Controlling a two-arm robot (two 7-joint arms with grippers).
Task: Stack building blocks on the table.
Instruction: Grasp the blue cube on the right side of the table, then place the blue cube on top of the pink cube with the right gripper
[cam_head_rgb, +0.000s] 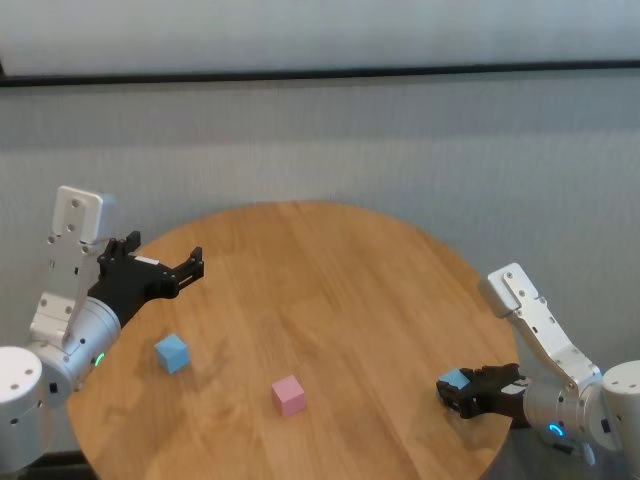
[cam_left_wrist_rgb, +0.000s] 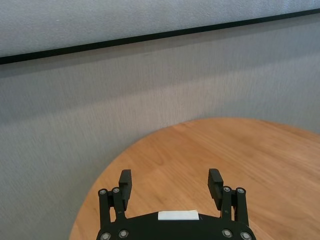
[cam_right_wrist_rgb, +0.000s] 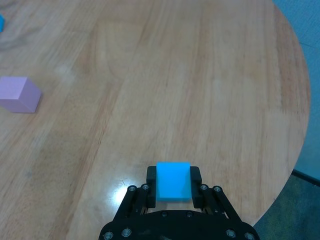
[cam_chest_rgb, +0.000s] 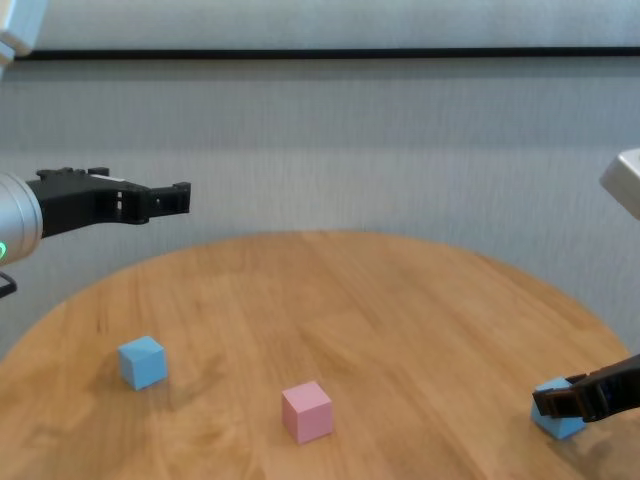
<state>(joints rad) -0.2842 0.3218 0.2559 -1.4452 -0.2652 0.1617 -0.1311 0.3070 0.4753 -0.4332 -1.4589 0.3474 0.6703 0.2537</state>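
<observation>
Blue cube (cam_right_wrist_rgb: 173, 181) sits clamped between the fingers of the right gripper (cam_right_wrist_rgb: 173, 180), and it's low at the table's (cam_head_rgb: 330, 290) edge, down around four o'clock on the round top as the head camera sees it. The right wrist view shows the jaws pressed flat against both side faces of the cube, so that's a grip, with the block apparently not yet lifted off the wood.

Out on the planks, the pink cube (cam_head_rgb: 288, 395) waits near six o'clock, standing alone, well apart from the held one. The second blue cube (cam_head_rgb: 171, 353) rests over at about eight o'clock, also on its own. Nothing is stacked yet.

Up at nine o'clock the left gripper (cam_left_wrist_rgb: 170, 182) hovers above the table's rim, its fingers spread wide with nothing between them, idle.

So this looks like the pick of the first block, just secured. Next move, by my reading: raise the blue cube clear of the surface, carry it across toward the pink one, square it over the top face and lower it gently. The pink cube sits a little turned, so alignment will matter, or the stack could sit skewed or nudge its base.
</observation>
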